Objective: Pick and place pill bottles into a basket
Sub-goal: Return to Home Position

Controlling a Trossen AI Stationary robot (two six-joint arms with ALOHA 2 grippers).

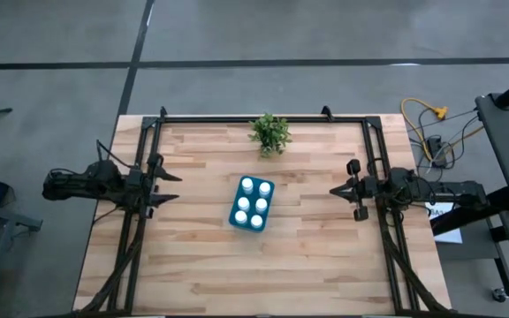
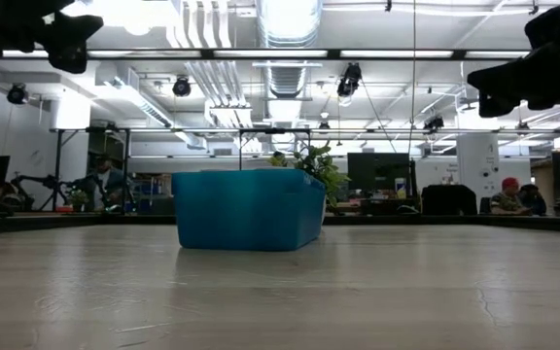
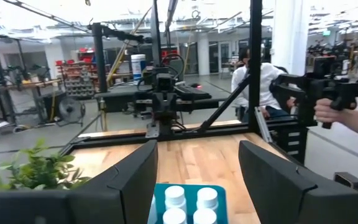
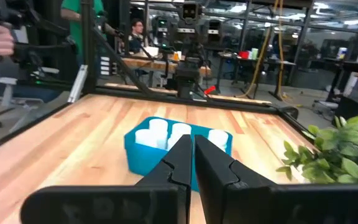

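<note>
Teal basket (image 1: pixel 235 203) between tools (image 1: pixel 177 187) (image 1: pixel 333 190).

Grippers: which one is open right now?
The left gripper: its fingers stand wide apart, while the right gripper has its fingers pressed together.

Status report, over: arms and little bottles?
Left gripper open, right gripper shut, both at table edges. Six pill bottles in basket. Nothing in the way.

No readable text here: the white sheet (image 1: pixel 447 226) just off the bench's (image 1: pixel 307 265) right edge carries dark lettering, too small to make out.
</note>
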